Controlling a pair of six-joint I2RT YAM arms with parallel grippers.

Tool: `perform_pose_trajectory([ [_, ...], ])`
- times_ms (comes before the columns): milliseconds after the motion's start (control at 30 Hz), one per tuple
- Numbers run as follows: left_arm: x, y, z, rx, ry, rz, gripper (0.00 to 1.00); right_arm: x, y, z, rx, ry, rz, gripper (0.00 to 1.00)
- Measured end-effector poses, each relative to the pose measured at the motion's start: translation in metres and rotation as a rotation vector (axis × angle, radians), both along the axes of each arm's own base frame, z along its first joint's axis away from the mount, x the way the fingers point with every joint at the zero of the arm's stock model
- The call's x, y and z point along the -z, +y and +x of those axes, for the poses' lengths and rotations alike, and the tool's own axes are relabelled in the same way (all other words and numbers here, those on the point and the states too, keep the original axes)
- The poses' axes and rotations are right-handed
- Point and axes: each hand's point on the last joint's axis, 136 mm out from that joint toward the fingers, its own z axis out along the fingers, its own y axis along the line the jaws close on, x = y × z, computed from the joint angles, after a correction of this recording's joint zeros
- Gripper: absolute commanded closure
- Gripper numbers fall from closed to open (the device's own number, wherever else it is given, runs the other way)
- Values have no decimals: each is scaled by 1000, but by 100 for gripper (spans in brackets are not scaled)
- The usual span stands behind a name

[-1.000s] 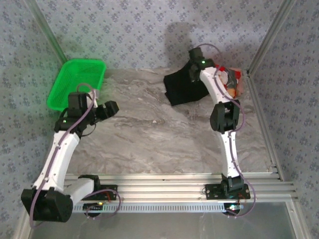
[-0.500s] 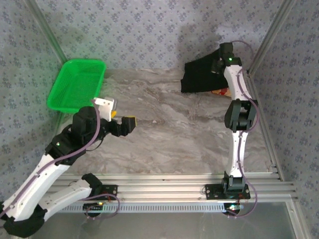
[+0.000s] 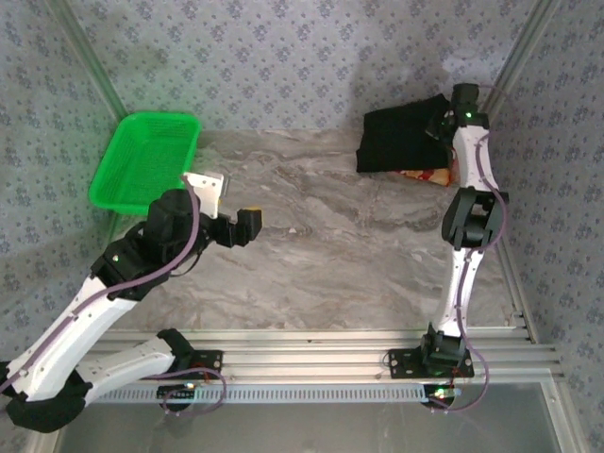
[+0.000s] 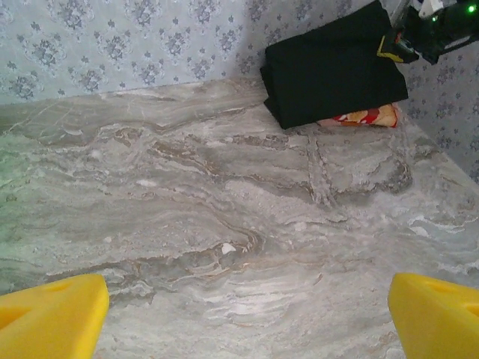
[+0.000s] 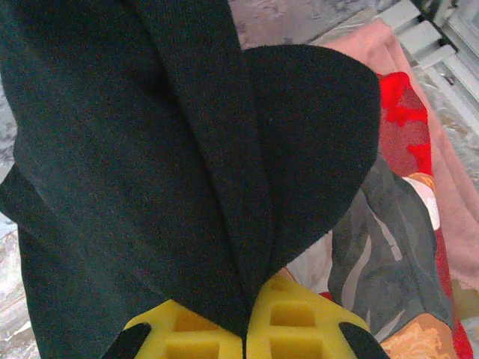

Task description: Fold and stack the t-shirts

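Your right gripper (image 5: 245, 318) is clamped on the black shirt (image 3: 401, 142) at the table's (image 3: 311, 264) one o'clock corner, draped over the red shirt (image 5: 404, 112). Your left gripper (image 4: 243, 318) hangs spread wide at nine o'clock.

Black t-shirt (image 5: 150, 164) was matt cloth with a fine fuzzy nap; red t-shirt (image 5: 408, 112) was smoother cloth carrying a flat printed patch. Pads (image 5: 292, 318) of the right end effector (image 5: 245, 314) were matt yellow plastic with moulded square recesses. Counter (image 3: 321, 255) looked smooth, grey and marble-veined with a slight sheen; basket (image 3: 160, 116) was green plastic mesh; rails (image 3: 321, 342) were bare ribbed metal.
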Motion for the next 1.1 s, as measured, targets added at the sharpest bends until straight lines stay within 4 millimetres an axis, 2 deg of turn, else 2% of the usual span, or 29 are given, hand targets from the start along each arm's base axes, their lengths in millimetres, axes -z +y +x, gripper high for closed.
perform_pose_trajectory([
  [300, -1, 0, 4, -16, 5, 14, 4, 34, -53, -18, 88, 36, 104, 100],
  [400, 0, 2, 5, -29, 10, 26, 4, 36, -63, -20, 102, 31, 133, 100],
  [533, 1, 7, 5, -47, 13, 38, 4, 31, -66, -16, 91, -8, 179, 100],
  [733, -1, 17, 5, -86, -1, 53, 4, 21, -44, -5, 22, -71, 290, 100],
  [967, -10, 32, 0, -127, -36, 49, 4, -14, 3, 14, -62, -161, 448, 100],
  [1100, -14, 37, -2, -137, -51, 39, 4, -26, 18, 20, -74, -200, 535, 100],
])
